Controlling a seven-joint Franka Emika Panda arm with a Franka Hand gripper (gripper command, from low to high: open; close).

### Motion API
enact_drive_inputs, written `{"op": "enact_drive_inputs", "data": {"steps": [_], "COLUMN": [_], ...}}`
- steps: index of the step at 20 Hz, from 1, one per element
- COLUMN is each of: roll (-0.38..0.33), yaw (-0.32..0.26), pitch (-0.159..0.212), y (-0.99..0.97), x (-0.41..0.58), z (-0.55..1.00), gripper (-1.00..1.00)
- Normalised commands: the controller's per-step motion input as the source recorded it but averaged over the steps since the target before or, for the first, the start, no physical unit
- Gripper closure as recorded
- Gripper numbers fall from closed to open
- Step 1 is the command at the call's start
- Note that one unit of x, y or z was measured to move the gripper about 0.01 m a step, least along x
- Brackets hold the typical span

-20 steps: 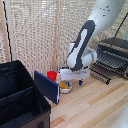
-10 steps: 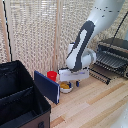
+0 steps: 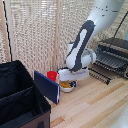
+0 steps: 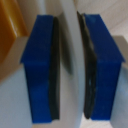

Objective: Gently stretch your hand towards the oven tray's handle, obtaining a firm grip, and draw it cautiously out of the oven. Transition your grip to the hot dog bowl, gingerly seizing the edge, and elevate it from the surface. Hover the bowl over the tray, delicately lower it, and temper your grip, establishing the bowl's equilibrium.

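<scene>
The hot dog bowl (image 3: 68, 86) is small, white and holds orange-yellow food (image 4: 10, 22); it sits low at the wooden table beside the case. My gripper (image 3: 67, 79) is right over it. In the wrist view my gripper (image 4: 70, 65) is shut on the bowl's white edge (image 4: 70, 30), with the blue fingers (image 4: 42, 70) pressed on either side. I cannot tell whether the bowl rests on the table or is just off it. The black oven (image 3: 119, 46) stands at the exterior view's right with the tray (image 3: 109, 61) of dark bars drawn out in front of it.
A small red cup (image 3: 52, 75) stands just behind the bowl. A big black open case (image 3: 20, 100) with a blue flap (image 3: 47, 86) fills the exterior view's left. The oven's dark door flap (image 3: 100, 75) hangs open below the tray. A slatted blind is behind.
</scene>
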Motion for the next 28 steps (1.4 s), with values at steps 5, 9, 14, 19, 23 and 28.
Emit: {"op": "enact_drive_inputs", "data": {"steps": [5, 9, 14, 19, 23, 28], "roll": [0.020, 0.020, -0.002, -0.017, -0.069, -0.104], "yaw": [0.000, 0.000, -0.034, -0.079, -0.195, -0.264], "pitch": [0.144, 0.150, 0.147, 0.093, 0.040, 0.022], "y": [-0.06, -0.11, -0.04, -0.15, -0.23, -0.07], "x": [0.000, 0.008, 0.276, 0.552, 0.633, 0.485], "z": [0.62, 0.82, 0.83, 0.77, 0.64, 0.59], "gripper": [1.00, 1.00, 1.00, 1.00, 1.00, 1.00]}}
